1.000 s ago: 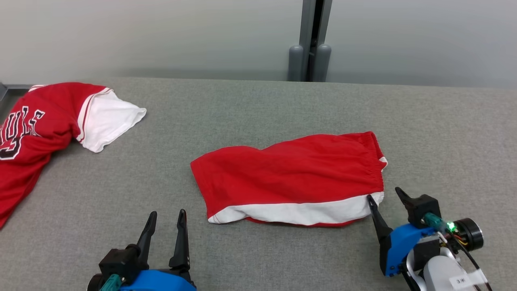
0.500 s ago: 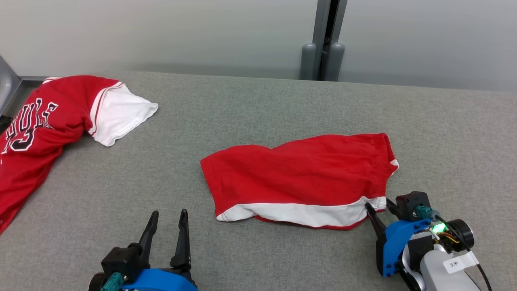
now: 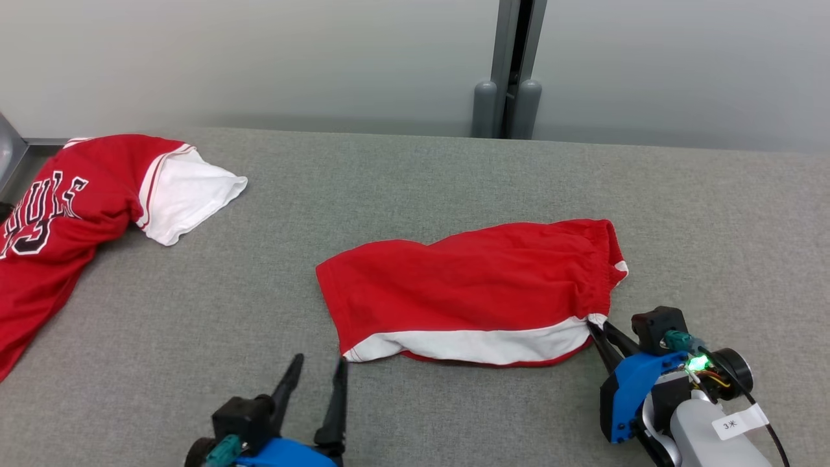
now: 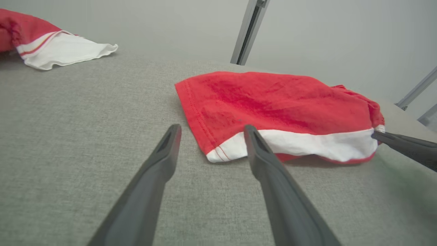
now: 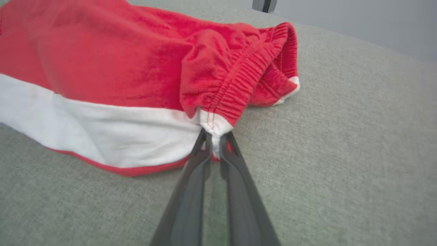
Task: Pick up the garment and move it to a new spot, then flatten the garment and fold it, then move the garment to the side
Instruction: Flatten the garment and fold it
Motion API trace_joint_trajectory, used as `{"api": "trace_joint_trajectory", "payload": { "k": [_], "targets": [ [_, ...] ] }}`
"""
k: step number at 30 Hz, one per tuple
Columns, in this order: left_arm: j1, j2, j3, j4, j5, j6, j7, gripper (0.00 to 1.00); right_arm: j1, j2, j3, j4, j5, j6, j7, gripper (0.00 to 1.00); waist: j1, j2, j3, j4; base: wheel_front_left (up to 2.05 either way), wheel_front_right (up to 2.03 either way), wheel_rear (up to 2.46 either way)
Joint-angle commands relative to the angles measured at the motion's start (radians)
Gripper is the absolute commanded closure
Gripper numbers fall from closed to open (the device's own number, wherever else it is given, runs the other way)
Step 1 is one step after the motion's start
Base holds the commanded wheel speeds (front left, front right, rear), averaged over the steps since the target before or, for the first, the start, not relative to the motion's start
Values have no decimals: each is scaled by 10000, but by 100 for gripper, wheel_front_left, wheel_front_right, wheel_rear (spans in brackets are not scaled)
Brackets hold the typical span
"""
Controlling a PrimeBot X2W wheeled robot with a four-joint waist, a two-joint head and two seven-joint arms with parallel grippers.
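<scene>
Grey surface (image 3: 415,181) holds red shorts (image 3: 467,285) that look soft and floppy, best grabbed by corners; right gripper (image 3: 595,324) is clamped on the waistband corner (image 5: 215,124), left gripper (image 3: 319,363) hovers spread apart nearby.

We see a red garment (image 3: 467,285) with 1 white band along its near edge, trimmed by a thin red hem. The jersey (image 3: 71,220) is red too, with 1 white sleeve and black lettering outlined in white. Under both, we find the table (image 3: 415,181) mottled grey.
</scene>
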Motion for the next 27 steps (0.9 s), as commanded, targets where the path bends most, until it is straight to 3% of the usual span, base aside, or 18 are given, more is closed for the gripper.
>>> {"api": "trace_joint_trajectory", "payload": {
  "k": [1,5,10,17,27],
  "targets": [
    [-228,-133,-275,238,-98,-291,384,0,-121,-102,-13,-65,123,1,-222,100,-1,0,-52,-68,0,0,0],
    [-553,-322,-703,854,-265,-628,1084,0,-34,-101,55,-178,103,1,-405,100,-1,0,-86,-240,0,0,0],
    [-1108,-591,-489,1895,-698,-539,1415,0,-54,-20,253,-348,134,1,-469,100,-1,0,25,-501,0,0,0],
    [-1728,-834,-160,3045,-1246,-553,1284,0,-227,14,428,-478,202,1,-480,100,-1,0,242,-759,0,0,0],
    [-2404,-1049,-196,4067,-1893,-1025,552,0,-292,-86,497,-517,336,1,-529,100,-1,0,409,-916,0,0,0]
  ]
}}
